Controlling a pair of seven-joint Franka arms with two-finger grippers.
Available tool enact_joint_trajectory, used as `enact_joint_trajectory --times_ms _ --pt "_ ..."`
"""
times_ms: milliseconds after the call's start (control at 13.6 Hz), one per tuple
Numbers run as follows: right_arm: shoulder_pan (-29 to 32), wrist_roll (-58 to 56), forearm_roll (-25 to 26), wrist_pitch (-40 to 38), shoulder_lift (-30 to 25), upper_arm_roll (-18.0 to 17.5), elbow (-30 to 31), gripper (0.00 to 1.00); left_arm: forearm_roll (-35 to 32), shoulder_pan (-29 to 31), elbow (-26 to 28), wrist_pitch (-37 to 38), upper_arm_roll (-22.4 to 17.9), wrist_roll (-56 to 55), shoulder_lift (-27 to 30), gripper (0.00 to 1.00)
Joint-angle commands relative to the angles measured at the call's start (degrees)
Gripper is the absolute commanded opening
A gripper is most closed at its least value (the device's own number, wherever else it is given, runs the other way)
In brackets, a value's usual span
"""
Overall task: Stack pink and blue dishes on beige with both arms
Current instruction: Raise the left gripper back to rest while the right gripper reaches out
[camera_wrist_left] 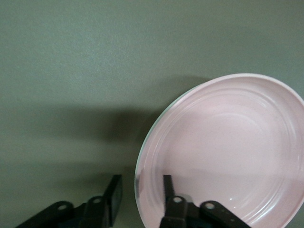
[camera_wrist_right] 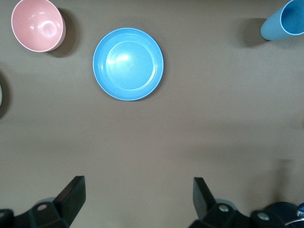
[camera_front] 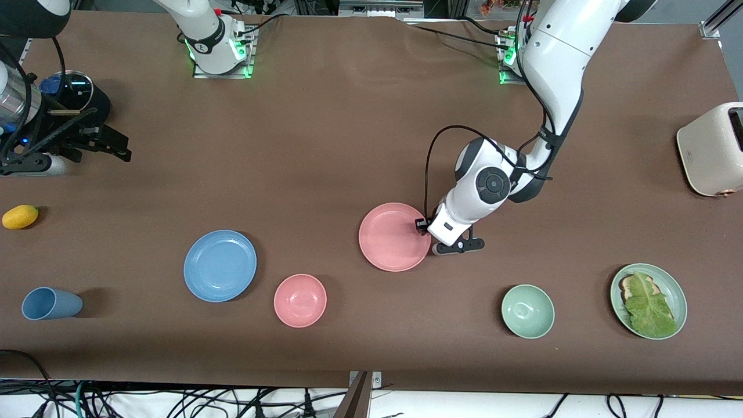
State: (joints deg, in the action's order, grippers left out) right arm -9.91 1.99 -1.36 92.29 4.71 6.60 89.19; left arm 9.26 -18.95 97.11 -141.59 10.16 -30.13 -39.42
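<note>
At the pink plate's [camera_front: 393, 237] rim, the left claw [camera_wrist_left: 141, 194] is being held parted astride it; the plate risks being dragged. The right claw [camera_wrist_right: 137, 197], spread wide, is waiting well off to the side of the blue plate [camera_front: 220, 265].

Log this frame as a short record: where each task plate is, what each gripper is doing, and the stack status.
pink plate: on the table, mid-table
blue plate: on the table, toward the right arm's end, beside the pink bowl
beige plate: not visible in any view
left gripper: at the pink plate's rim, one finger on each side of it, slightly parted
right gripper: open, holding nothing, raised near the right arm's end of the table
stack status: blue plate not yet stacked
</note>
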Motion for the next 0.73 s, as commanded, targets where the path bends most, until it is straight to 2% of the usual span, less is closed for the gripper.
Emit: enact_joint_trajectory --times_ms 0,147,440,660 --pt "0.33 -0.5 -0.92 -0.62 -0.06 0.08 -0.51 1.0 -1.35 0.14 0.01 2.88 -0.4 -0.89 3.81 1.0" --pt "0.33 -0.5 -0.92 -0.71 -0.06 0.08 -0.51 1.0 -1.35 0.66 -3.31 11.02 -0.49 -0.8 6.1 1.0" --pt "0.33 -0.5 -0.92 -0.71 -0.06 0.17 -0.51 1.0 -1.53 3.21 -16.31 32.38 -0.67 -0.45 7.25 1.0" --pt "0.33 -0.58 -0.92 -0.71 -0.06 0.17 -0.51 1.0 -1.44 5.23 -24.14 44.17 -0.75 -0.19 7.69 1.0"
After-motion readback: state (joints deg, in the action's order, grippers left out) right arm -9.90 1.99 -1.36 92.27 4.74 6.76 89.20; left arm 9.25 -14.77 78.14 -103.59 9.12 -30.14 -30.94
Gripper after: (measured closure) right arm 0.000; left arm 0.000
